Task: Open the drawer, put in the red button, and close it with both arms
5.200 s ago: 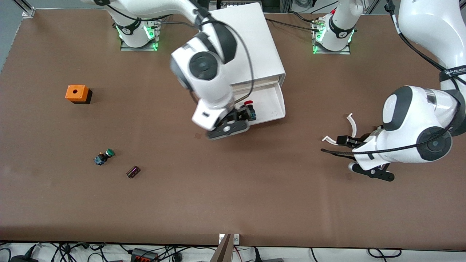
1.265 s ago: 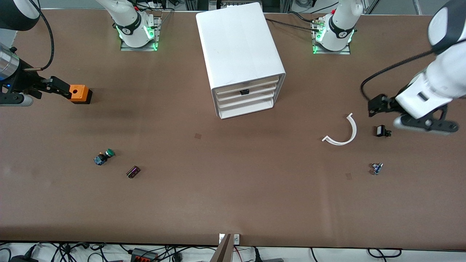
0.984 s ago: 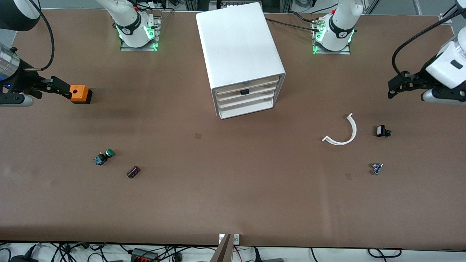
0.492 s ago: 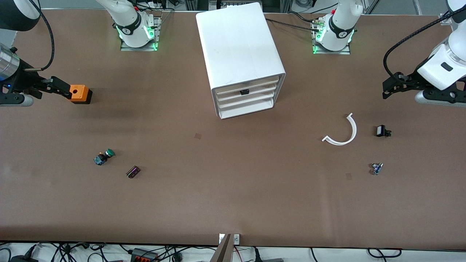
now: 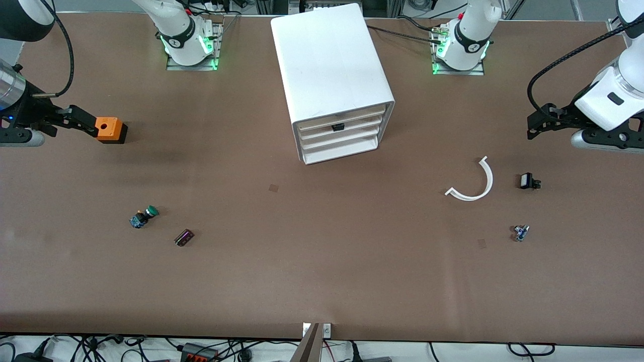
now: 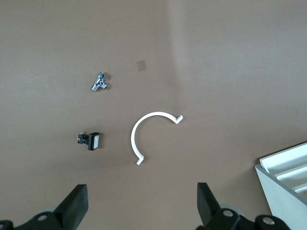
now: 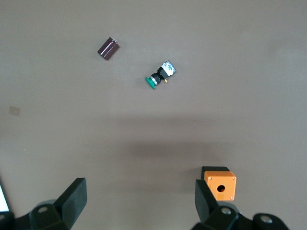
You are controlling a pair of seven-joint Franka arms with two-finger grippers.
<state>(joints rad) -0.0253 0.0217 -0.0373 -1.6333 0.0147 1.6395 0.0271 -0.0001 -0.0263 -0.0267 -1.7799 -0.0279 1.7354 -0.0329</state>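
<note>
The white four-drawer cabinet [image 5: 332, 65] stands at the table's middle, between the two bases. Its second drawer [image 5: 352, 124] is pushed in flush, like the other three. The red button is hidden. My left gripper [image 5: 534, 125] hangs open and empty over the table at the left arm's end; in the left wrist view [image 6: 141, 206] bare table shows between its fingers. My right gripper [image 5: 83, 120] is open and empty at the right arm's end, beside the orange box [image 5: 107, 129]; the right wrist view [image 7: 139, 201] shows that box [image 7: 220, 183] next to one finger.
A green-capped button [image 5: 144, 216] and a small dark part [image 5: 184, 237] lie nearer the front camera than the orange box. A white curved strip [image 5: 475, 183], a small black part [image 5: 527, 181] and a small metal part [image 5: 520, 233] lie toward the left arm's end.
Five seconds ago the drawer was open with my right gripper open over the red button in it. Now it is shut and both arms have withdrawn to the table's ends; the left gripper rose last.
</note>
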